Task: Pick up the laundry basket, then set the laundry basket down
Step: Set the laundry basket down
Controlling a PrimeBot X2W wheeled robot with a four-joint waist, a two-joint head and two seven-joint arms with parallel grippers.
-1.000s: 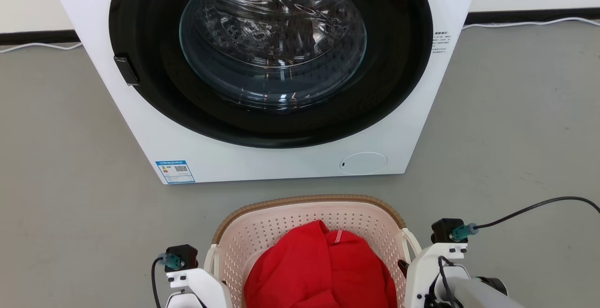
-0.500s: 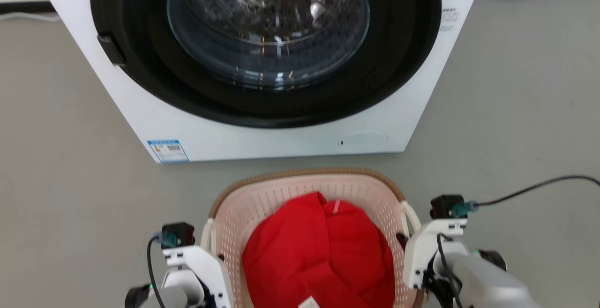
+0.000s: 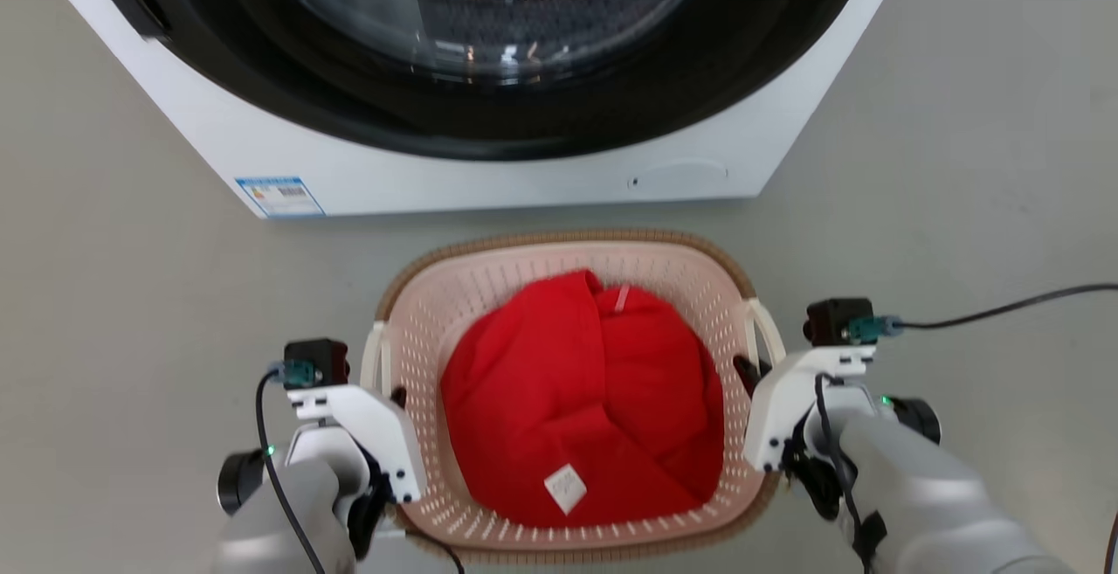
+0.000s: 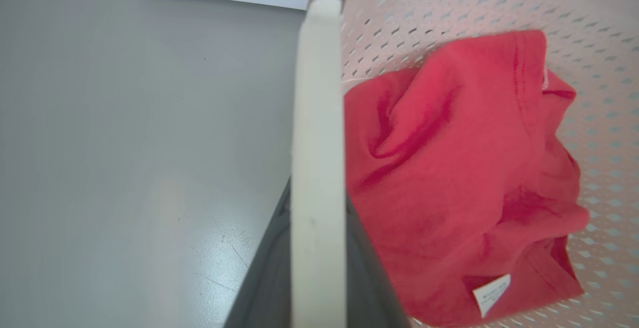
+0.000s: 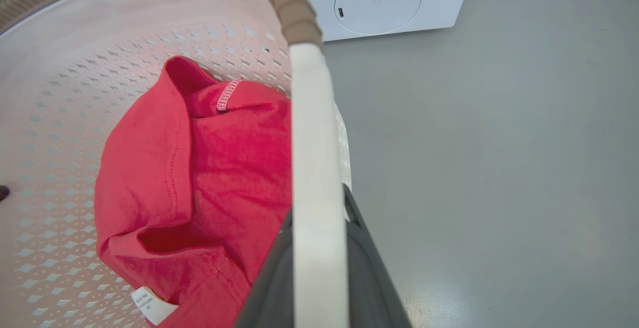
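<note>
- Laundry basket (image 3: 568, 238) sits lower centre, red garment (image 3: 576, 390) inside, below washer (image 3: 489, 185)
- left gripper (image 3: 395, 399) pinches its left white handle (image 4: 317, 118)
- right gripper (image 3: 748, 375) pinches the right handle (image 5: 314, 168)

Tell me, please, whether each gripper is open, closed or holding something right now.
Left gripper: closed on the laundry basket's white left handle.
Right gripper: closed on the white right handle.

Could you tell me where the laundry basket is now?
In the head view the laundry basket is low and central, just in front of the washing machine, between the left gripper and right gripper, both shut on it.
</note>
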